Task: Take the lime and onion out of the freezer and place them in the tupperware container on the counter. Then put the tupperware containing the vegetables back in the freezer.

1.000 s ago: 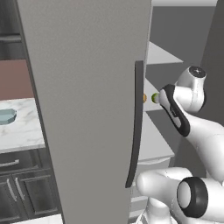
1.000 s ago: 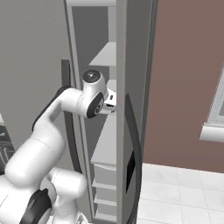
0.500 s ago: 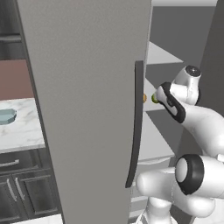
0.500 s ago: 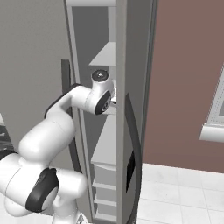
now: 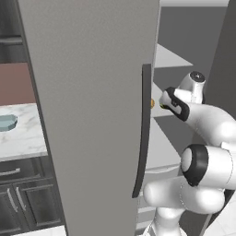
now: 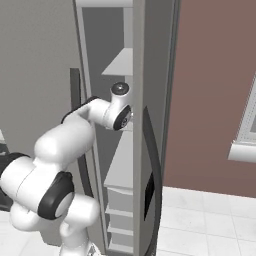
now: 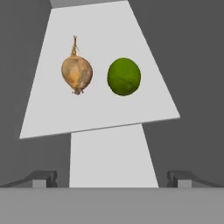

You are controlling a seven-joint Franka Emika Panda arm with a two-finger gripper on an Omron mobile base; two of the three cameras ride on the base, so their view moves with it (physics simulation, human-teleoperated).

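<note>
Lime [image 7: 124,76] sits beside onion [image 7: 76,73] mid-shelf; I centre my wide-open gripper [image 7: 112,178] over one before descending.

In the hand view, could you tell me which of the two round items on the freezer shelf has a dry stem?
The onion, orange-brown, beside the smooth green lime, which has none.

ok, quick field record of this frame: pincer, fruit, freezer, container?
pincer: open, empty, aimed at the shelf
onion: on freezer shelf, beside the lime, apart from it
lime: same shelf, untouched
freezer: door open, arm reaching inside
tupperware container: on counter, nothing visible in it
task stage: nothing picked yet
</note>
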